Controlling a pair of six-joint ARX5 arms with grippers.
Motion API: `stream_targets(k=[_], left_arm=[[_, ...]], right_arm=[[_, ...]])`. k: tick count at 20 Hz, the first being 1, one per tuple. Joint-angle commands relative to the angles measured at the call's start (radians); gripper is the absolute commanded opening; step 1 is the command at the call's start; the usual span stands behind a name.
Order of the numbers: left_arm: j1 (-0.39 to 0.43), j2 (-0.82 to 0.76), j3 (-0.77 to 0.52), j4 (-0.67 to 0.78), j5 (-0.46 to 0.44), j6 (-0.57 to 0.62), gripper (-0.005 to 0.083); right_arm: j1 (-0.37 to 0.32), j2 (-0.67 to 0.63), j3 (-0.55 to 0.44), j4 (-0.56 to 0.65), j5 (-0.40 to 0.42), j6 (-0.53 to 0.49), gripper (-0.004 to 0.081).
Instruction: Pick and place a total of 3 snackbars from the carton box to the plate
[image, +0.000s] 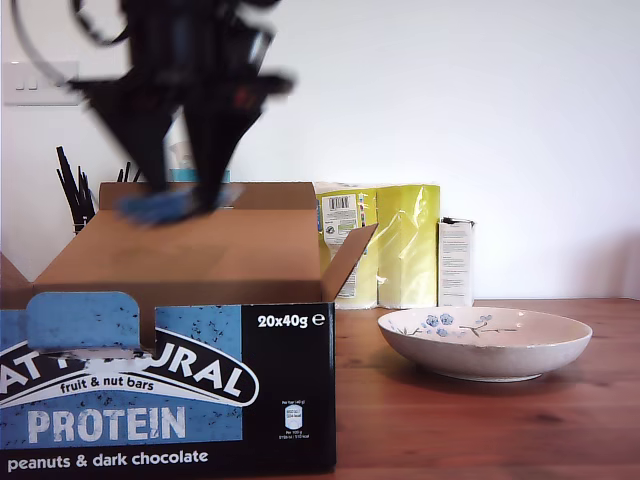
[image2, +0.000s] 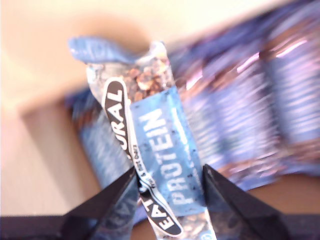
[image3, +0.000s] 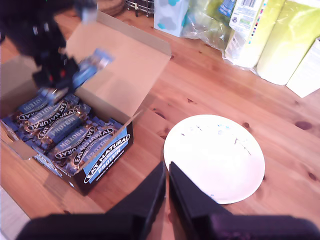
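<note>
- The carton box (image: 190, 330) fills the exterior view's left half, its flaps folded out. In the second wrist view you can see it (image3: 125, 65) lying open on the wooden table (image3: 200, 85), with rows of snackbars (image3: 60, 127) packed inside.
- The plate (image: 487, 342) stands on the table at the exterior view's right, apart from the box. Seen from above it (image3: 215, 157) carries no bar, so by my reading you are on the first of the three transfers.
- Behind the plate, against the wall, stand a yellow wrapped pack (image: 390, 245) and a narrow white carton (image: 455, 262); neither belongs to the job.
- My first gripper (image2: 170, 185) hangs over the open box, blurred in the exterior view (image: 180, 205), and its fingers are clamped around the middle of one snackbar (image2: 160, 150). That bar (image3: 90, 67) appears lifted above the packed rows, though the blur keeps you from telling how clear of them it is.
- My second gripper (image3: 167, 187) hovers high over the table between box and plate, fingers pressed together, holding nothing.
- The step in hand looks like the lift out of the box. Next, you need to raise the bar clear of the flap on the plate's side, carry it across, lower it over the dish and only then let the fingers part.
- The grip sits around the middle of a slick wrapper, so the bar may swing or slip; move it gently.
</note>
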Motion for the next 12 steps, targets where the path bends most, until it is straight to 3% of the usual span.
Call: stream_targets(k=[1, 5, 12], left_arm=[[-0.023, -0.021, 0.03, 0.096, 0.009, 0.042, 0.0303], [-0.063, -0.01, 0.041, 0.41, 0.115, 0.107, 0.0303], [-0.124, 0.072, 0.041, 0.804, 0.157, 0.154, 0.0303]], right_arm=[[0.003, -0.005, -0.014, -0.014, 0.011, -0.004, -0.0013], [0.002, -0.043, -0.014, -0.037, 0.049, 0.001, -0.0013], [0.002, -0.125, -0.013, -0.069, 0.088, 0.029, -0.0013]])
